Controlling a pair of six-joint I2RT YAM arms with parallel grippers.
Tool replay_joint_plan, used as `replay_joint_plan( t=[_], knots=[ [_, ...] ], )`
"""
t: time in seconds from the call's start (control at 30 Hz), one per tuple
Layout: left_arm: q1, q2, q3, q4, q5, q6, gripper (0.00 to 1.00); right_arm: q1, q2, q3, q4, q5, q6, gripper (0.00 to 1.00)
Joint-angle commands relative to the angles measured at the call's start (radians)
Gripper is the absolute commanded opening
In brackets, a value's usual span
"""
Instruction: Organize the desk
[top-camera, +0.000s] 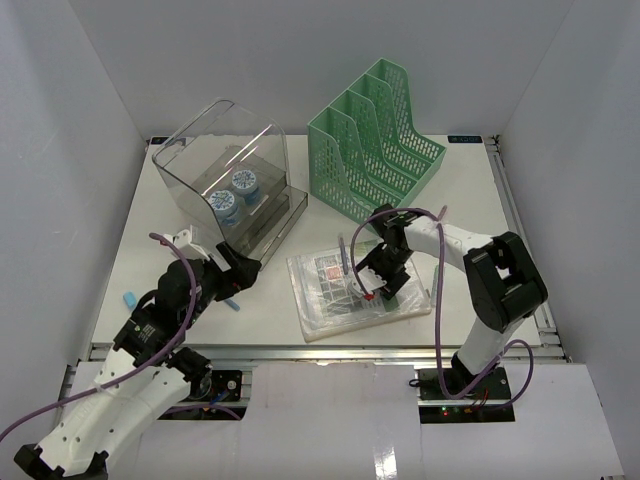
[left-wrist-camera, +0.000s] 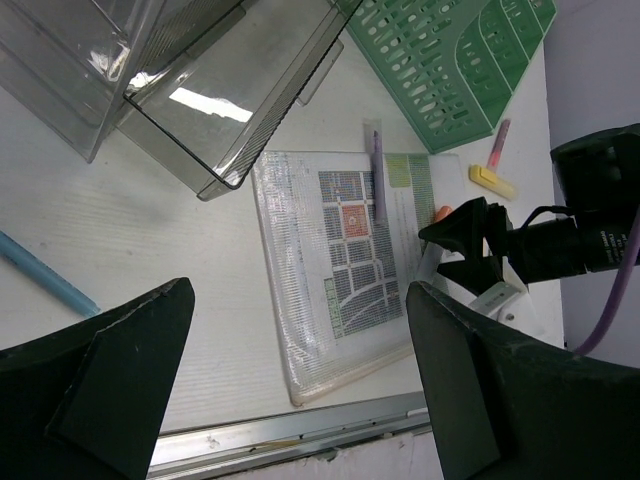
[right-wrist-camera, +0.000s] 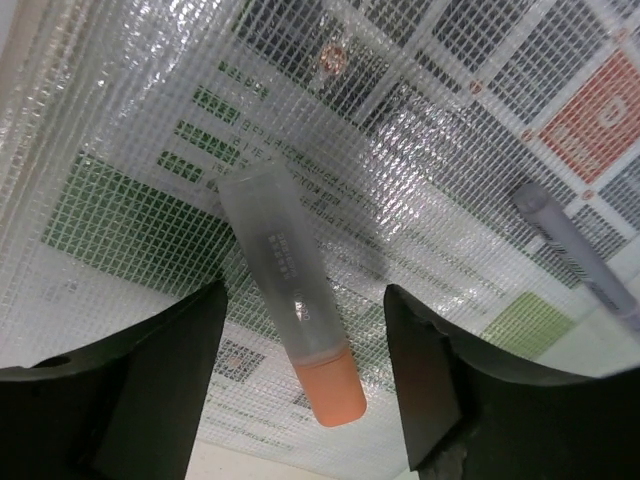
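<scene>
On the desk (top-camera: 470, 200), a highlighter (right-wrist-camera: 285, 290) tops the pouch (top-camera: 325, 300)

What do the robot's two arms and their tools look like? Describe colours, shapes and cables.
The left arm and right arm have white links joined by chunky black joints. A purple cable loops along each. The left tool and right tool are black, each with two broad, wedge-shaped fingers. No markings are legible.

Top camera: high, from the near side, looking down on the whole desk (top-camera: 470, 200). Left wrist: mid-height, oblique. Right wrist: very close, straight down. All three share the mesh pouch (top-camera: 325, 300)
</scene>
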Motion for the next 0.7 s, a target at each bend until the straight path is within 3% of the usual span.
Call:
replay_joint_plan(
  t=[0.0, 0.33, 0.53, 0.67],
  knots=[
    [0.002, 0.014, 0.011, -0.004, 0.016, -0.022, 0.98, 0.004, 0.074, 0.061, -0.040, 0.083, -0.005, 0.56],
    [0.002, 0.003, 0.007, -0.002, 0.040, -0.044, 0.98, 0.018, 0.064, 0.088, -0.065, 0.066, 0.063, 0.15],
    [0.002, 0.006, 0.022, -0.011, 0.019, -0.062, 0.98, 0.110, -0.031, 0.290, -0.148, -0.046, 0.169, 0.13],
    [0.002, 0.012, 0.054, -0.028, -0.007, -0.081, 0.97, 0.190, 0.001, 0.474, -0.049, -0.044, 0.250, 0.13]
  ],
)
